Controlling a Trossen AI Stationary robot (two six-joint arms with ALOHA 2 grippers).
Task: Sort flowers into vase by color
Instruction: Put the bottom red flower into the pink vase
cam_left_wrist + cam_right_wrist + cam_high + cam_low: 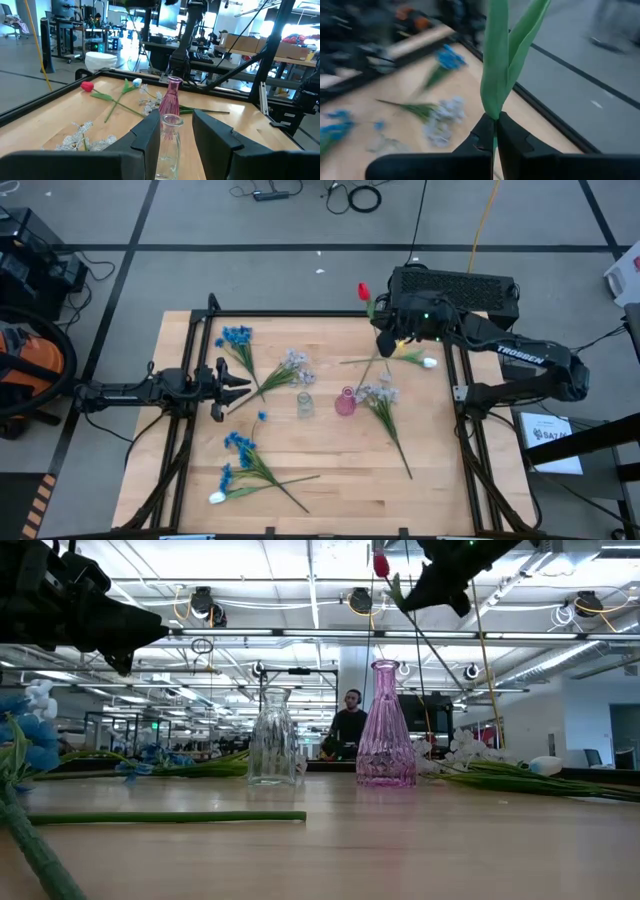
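My right gripper (385,332) is shut on a red tulip over the table's far right part. Its red bud (364,291) sticks out past the far edge, high in the low view (380,562). A clear vase (305,405) and a pink vase (345,402) stand upright mid-table. Blue sprays (238,338) and lavender-white sprays (295,365) lie flat on the wood, and a white tulip (428,363) lies beside the right arm. My left gripper (235,385) waits open and level at the table's left edge, touching nothing. My right gripper pinches the red tulip's green stem at the base of its leaves (494,114) between its two fingers. The fingers come from the table's right and lie across the stem. The tulip is lifted, its bud uppermost, and its thin lower stem (420,680) hangs down behind the pink vase.
More blue sprays (240,455) and a white bud (217,498) lie near the front left. A lavender-white spray (378,392) lies right of the pink vase. A black frame (300,314) edges the table. A person (348,725) sits in the room behind.
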